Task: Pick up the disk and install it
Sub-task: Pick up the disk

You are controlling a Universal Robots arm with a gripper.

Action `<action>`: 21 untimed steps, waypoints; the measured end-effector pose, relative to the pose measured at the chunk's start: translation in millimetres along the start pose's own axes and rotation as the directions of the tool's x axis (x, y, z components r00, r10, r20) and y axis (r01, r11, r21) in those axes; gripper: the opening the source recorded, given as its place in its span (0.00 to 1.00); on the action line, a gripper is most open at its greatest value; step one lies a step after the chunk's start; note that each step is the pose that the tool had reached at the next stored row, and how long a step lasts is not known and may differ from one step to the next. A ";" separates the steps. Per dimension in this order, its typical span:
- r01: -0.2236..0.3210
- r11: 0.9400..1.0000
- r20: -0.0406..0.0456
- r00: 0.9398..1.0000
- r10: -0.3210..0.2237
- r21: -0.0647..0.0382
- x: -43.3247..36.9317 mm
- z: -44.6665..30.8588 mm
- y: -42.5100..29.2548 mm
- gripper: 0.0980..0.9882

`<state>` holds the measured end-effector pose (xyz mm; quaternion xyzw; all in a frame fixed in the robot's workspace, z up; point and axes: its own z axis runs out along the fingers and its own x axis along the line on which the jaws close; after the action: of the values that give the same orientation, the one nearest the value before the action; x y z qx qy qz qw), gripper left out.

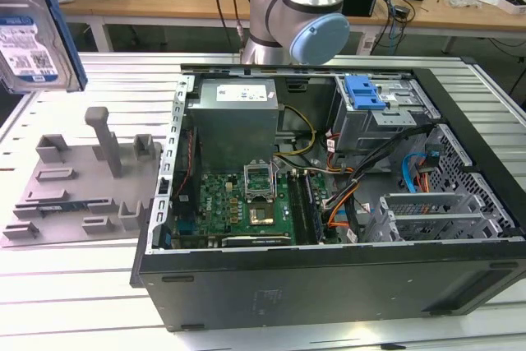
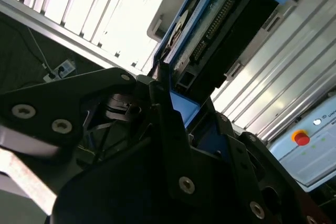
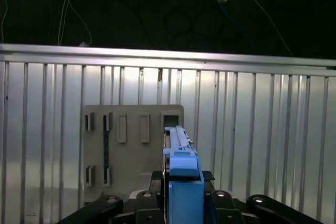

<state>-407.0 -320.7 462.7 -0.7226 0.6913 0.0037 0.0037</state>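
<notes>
disk (image 1: 39, 37): stiff, weighty, shock-sensitive, likely
jaws: pinched on its blue bracket (image 3: 182, 169)
hold: bracket edges, off label (image 1: 23, 53)

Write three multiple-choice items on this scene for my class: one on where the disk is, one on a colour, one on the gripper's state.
1. Where is the disk?
A) on the floor
B) up in the air above the grey fixture
C) lying flat on a shelf

2. What colour is the disk's bracket?
A) red
B) green
C) blue

3. The gripper is:
A) shut on the disk
B) open and empty
C) shut on a cable

Answers:
1 B: the exterior view shows it raised at that view's left, and the first wrist view shows the fixture beneath it.
2 C: its edge is blue in both wrist views.
3 A: the fingers clamp the bracket.
</notes>
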 end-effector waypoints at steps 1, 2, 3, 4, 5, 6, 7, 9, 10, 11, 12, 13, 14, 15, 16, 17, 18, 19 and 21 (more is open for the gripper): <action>0.000 1.000 0.000 1.000 0.000 0.000 0.1 -9.0 0.1 0.30; 0.000 1.000 0.000 1.000 0.000 0.000 0.2 -13.5 0.0 0.30; 0.000 1.000 0.000 1.000 0.000 0.000 0.2 -17.9 0.0 0.30; 0.000 1.000 0.000 1.000 0.000 0.000 0.3 -26.6 0.0 0.30; 0.000 1.000 0.000 1.000 0.000 0.000 0.3 -31.1 0.0 0.30; 0.000 1.000 0.000 1.000 0.000 0.000 0.5 -35.1 -0.1 0.30; 0.000 1.000 0.000 1.000 0.000 0.000 1.1 -37.4 0.0 0.30; 0.000 1.000 0.002 1.000 0.000 0.000 2.5 -38.1 0.1 0.30; 0.000 1.000 0.002 1.000 0.000 0.000 2.6 -38.1 0.1 0.30; 0.000 1.000 0.003 1.000 0.000 0.000 2.6 -38.1 0.1 0.30; 0.000 1.000 0.003 1.000 0.000 0.000 2.6 -38.1 0.1 0.30; 0.000 1.000 0.003 1.000 0.000 0.000 2.7 -38.1 0.1 0.30; 0.000 1.000 0.003 1.000 0.000 0.000 2.7 -38.1 0.1 0.30; 0.000 1.000 0.003 1.000 0.000 0.000 2.9 -38.1 0.0 0.30; 0.000 1.000 0.003 1.000 0.000 0.000 3.7 -38.1 -0.6 0.30; 0.000 1.000 0.003 1.000 0.000 0.000 5.5 -38.1 -1.8 0.30; 0.000 1.000 0.003 1.000 0.000 0.000 9.0 -38.1 -4.4 0.30; 0.000 1.000 0.003 1.000 0.000 0.000 11.3 -38.2 -6.2 0.30; 0.000 1.000 0.003 1.000 0.000 0.000 22.0 -38.3 -13.9 0.30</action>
<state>-392.1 -342.4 500.8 -0.7226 0.6912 0.0049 0.0048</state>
